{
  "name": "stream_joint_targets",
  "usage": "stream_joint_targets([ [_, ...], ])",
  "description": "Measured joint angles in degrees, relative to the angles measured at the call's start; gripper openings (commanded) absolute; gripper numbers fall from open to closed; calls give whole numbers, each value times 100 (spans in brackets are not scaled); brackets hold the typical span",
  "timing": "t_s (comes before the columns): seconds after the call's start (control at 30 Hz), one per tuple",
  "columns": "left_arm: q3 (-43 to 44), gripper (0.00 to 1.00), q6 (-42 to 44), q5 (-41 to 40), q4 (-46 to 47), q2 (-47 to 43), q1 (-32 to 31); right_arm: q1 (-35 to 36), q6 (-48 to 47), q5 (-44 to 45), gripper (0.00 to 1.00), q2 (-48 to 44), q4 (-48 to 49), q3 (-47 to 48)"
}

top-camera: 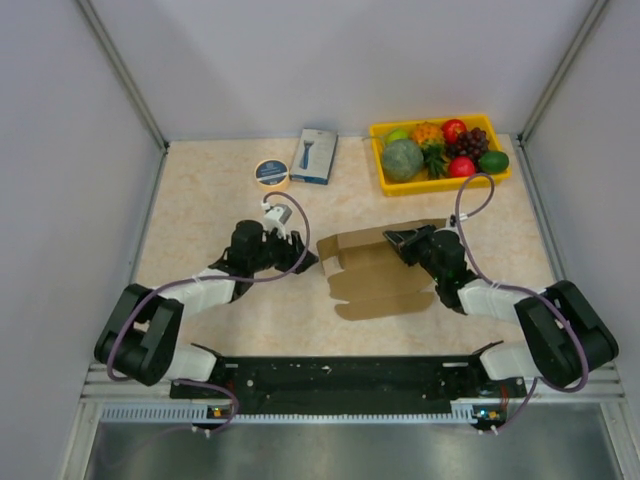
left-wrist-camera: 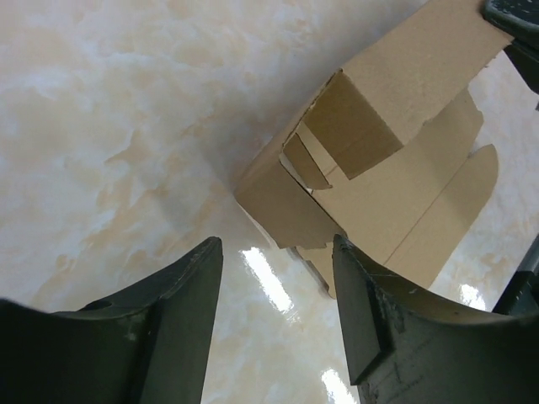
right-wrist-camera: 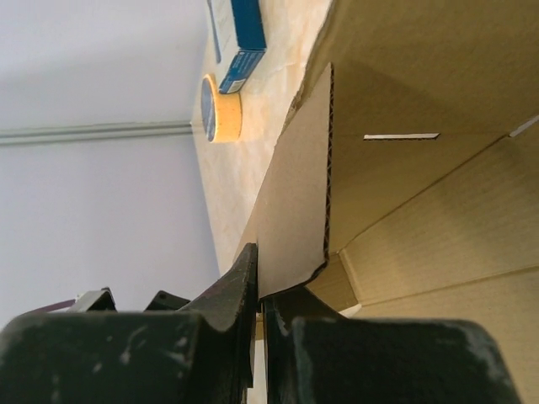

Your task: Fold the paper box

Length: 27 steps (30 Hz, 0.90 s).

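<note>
The paper box (top-camera: 378, 270) is a brown cardboard blank, partly folded, lying mid-table between my arms. My right gripper (top-camera: 396, 238) is shut on a flap at the middle of its back edge; in the right wrist view the fingers (right-wrist-camera: 244, 282) pinch that flap (right-wrist-camera: 295, 219), which stands upright. My left gripper (top-camera: 300, 256) is open and empty, just left of the box's left end. In the left wrist view the box (left-wrist-camera: 379, 185) lies ahead of the open gripper (left-wrist-camera: 278, 252), with its near corner close to the right finger (left-wrist-camera: 370, 311).
A yellow tray (top-camera: 384, 180) of fruit and vegetables stands at the back right. A blue-and-white printed box (top-camera: 314, 156) and a tape roll (top-camera: 271, 172) lie at the back centre. Grey walls close in both sides.
</note>
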Motion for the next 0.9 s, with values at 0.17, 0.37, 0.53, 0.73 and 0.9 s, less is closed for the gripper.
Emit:
stream_joint_targets([
  [0.17, 44, 69, 72, 498, 389, 511, 0, -142, 11, -107, 0, 0, -164, -2],
  [0.37, 70, 70, 280, 997, 879, 990, 0, -234, 50, -302, 0, 164, 83, -52],
  [0.53, 122, 58, 632, 1156, 1152, 1113, 0, -286, 79, -435, 0, 262, 229, -87],
  [0.73, -210, 66, 553, 1154, 1478, 511, 0, -350, 74, -595, 0, 267, 238, -87],
  [0.9, -776, 53, -98, 179, 1443, -632, -11, -407, 83, -680, 0, 323, 345, -111],
])
